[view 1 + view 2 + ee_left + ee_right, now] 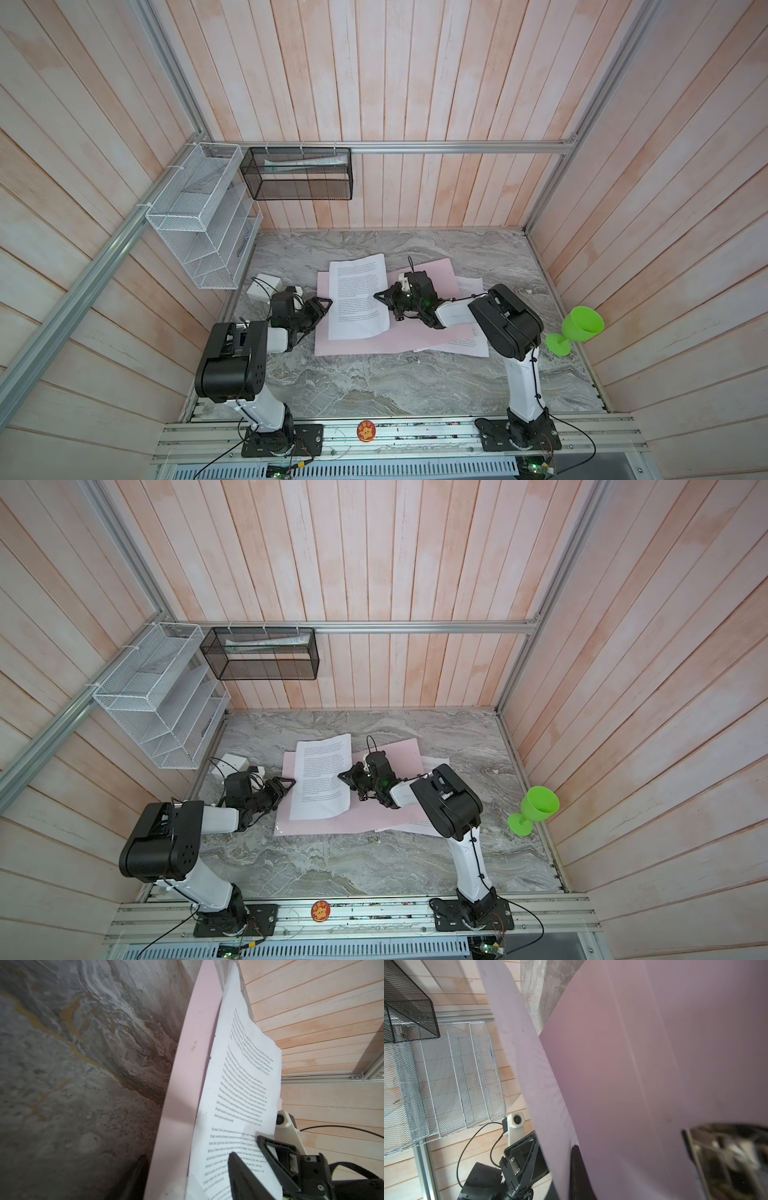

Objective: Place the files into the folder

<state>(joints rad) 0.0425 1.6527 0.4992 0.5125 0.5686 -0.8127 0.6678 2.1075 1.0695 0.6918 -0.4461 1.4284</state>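
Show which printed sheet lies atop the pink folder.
The sheet on the folder's left half, at the right gripper's tip; the others poke out beneath its right edge.

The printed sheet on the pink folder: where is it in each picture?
In a top view: the printed sheet lies just below centre.
In a top view: the sheet, same place.
Left wrist: the sheet crosses the middle, text readable.
Right wrist: seemingly the pale slanted band beside the pink.
Shared landmark: the pink folder under it.

Tool [188, 1155] straddles printed sheet [239, 1084] atop pink folder [187, 1064].
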